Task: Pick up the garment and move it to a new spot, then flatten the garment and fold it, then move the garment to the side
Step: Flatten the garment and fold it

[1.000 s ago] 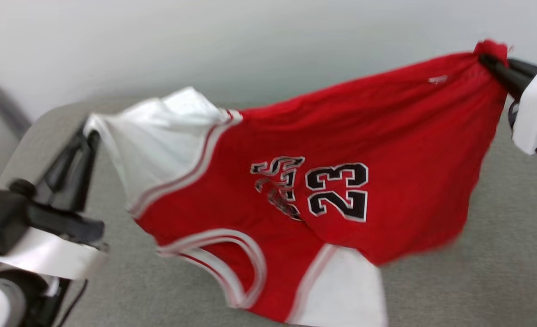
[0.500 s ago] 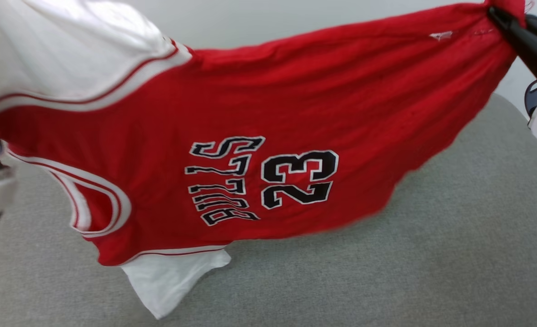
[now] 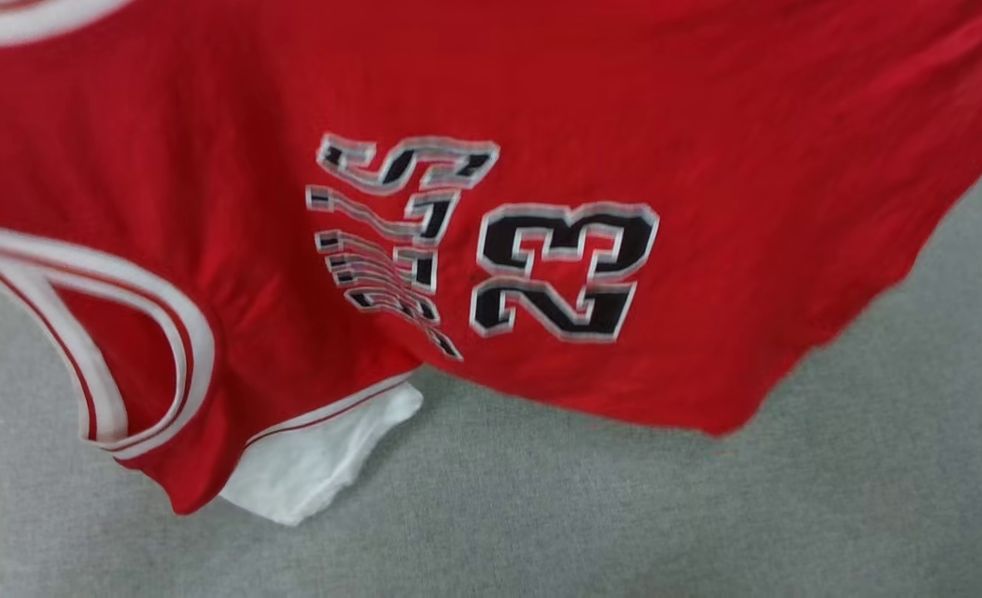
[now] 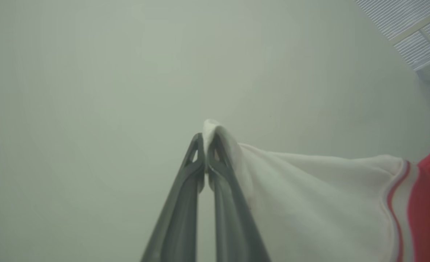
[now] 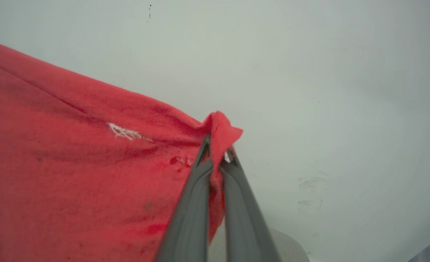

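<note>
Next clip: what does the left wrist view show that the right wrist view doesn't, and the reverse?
Left wrist view: the left gripper shut on the tip of the white sleeve, striped trim beyond it, a ribbed panel at top right. Right wrist view: the right gripper shut on a bunched red corner, a small white mark on the cloth, a grey surface below. Shared: the garment pinched between dark fingers, a pale wall behind.

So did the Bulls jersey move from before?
Yes. Against the grey table, the red jersey has swung up and nearer the camera: it now hides the table's far edge, which showed a second ago.
</note>
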`<state>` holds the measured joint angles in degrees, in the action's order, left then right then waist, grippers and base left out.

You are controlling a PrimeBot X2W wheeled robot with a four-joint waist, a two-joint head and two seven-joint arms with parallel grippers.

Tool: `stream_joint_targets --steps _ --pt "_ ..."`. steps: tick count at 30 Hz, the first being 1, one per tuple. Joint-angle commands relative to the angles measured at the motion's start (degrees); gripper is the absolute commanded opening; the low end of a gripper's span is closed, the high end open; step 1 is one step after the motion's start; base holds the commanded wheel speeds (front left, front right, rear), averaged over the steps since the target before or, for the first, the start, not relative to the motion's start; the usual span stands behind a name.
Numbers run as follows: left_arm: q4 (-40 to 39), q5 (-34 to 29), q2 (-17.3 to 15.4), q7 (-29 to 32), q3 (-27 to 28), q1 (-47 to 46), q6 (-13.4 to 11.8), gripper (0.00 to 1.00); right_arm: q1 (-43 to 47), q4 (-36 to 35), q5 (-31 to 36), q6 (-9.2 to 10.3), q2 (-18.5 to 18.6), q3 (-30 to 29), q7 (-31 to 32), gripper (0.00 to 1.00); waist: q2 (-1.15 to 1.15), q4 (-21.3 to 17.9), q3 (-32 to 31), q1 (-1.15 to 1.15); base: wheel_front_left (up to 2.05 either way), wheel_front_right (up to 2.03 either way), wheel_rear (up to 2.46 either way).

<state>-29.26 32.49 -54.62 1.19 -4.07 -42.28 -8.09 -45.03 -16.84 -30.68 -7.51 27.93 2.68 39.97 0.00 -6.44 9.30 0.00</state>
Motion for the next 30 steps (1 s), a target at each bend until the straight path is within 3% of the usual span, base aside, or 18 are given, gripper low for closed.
stream_joint_targets --steps 1,10,11,16,24,30 --pt "1.0 -0.1 -0.5 0.6 -1.0 -3.8 1.3 0.00 -1.9 -0.1 0.6 0.03 0.0 -0.9 -0.8 0.00 0.00 0.5 4.7 0.00 0.00 0.00 0.00" --pt "13.7 -2.2 2.7 1.2 -8.6 -29.1 9.6 0.00 -12.5 6.2 9.1 0.04 2.0 -0.8 -8.4 0.00 0.00 2.2 17.3 0.00 0.00 0.00 0.00" --pt "13.7 -2.2 2.7 1.2 -8.6 -29.1 9.6 0.00 -12.5 6.2 9.1 0.04 2.0 -0.8 -8.4 0.00 0.00 2.2 17.3 0.00 0.00 0.00 0.00" --pt "24.8 -6.5 7.7 -2.5 -12.7 -44.3 12.4 0.00 -22.5 13.6 15.3 0.06 2.6 0.5 -14.4 0.00 0.00 3.6 22.7 0.00 0.00 0.00 0.00" --pt "44.4 -11.1 16.3 -11.2 -16.4 -61.7 12.9 0.00 -37.9 25.7 21.9 0.06 1.6 3.1 -20.2 0.00 0.00 6.7 28.9 0.00 0.00 0.00 0.00" --pt "55.3 -11.8 20.4 -15.7 -17.8 -59.8 13.0 0.00 -39.3 33.7 24.9 0.06 -0.5 4.9 -25.2 0.00 0.00 8.3 30.8 0.00 0.00 0.00 0.00"
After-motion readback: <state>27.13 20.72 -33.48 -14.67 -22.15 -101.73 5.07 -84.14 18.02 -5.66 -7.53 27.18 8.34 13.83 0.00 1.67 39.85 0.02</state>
